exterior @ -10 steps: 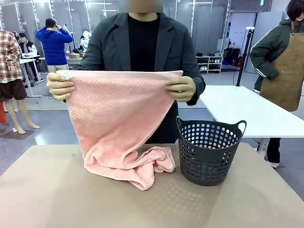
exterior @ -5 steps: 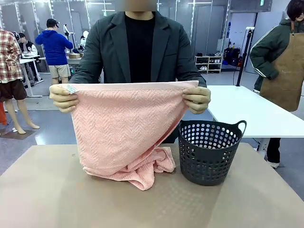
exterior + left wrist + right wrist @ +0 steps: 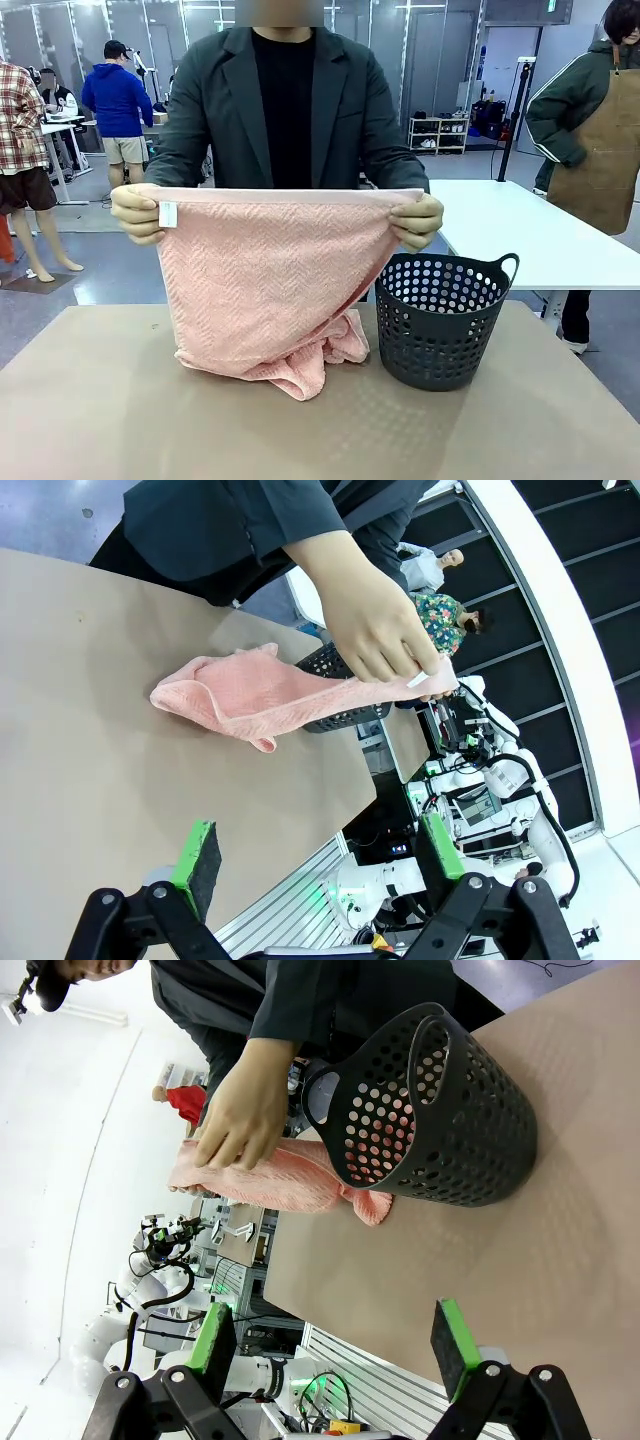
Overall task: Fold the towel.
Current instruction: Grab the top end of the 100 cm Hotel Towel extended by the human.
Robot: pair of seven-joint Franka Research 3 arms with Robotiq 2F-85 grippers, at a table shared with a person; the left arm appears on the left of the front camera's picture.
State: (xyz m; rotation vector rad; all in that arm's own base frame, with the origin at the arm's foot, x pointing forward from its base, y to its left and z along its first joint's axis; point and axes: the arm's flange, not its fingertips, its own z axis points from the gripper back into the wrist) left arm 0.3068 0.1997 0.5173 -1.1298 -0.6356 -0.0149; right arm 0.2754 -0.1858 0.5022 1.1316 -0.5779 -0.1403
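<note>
Towel (image 3: 262, 285), salmon-pink with a herringbone weave, hangs as a spread sheet above the table's (image 3: 520, 440) far edge, around the middle of that edge. Person stands behind the far edge and holds the plain top hem band stretched level, one corner in each fist. Label-side hand (image 3: 138, 213) is closed on the corner bearing the small white label (image 3: 168, 214). Basket-side hand (image 3: 418, 221) is closed on the opposite corner, above the basket's rim. Lower end of the towel sits bunched in a heap on the table, close to the far edge. Dark perforated basket (image 3: 441, 320) stands upright on the table near the far edge, right of its middle and just beside the heap; whether the two touch, cannot tell. Left gripper (image 3: 318, 852) hangs with its jaws wide apart, green pads (image 3: 197, 852) bare, nothing between them. Bare table surface and one table edge lie ahead of it, with the towel and the label-side hand well beyond. Right gripper (image 3: 333, 1342) is likewise spread wide and empty above bare table, with the basket ahead of it and well apart.
</note>
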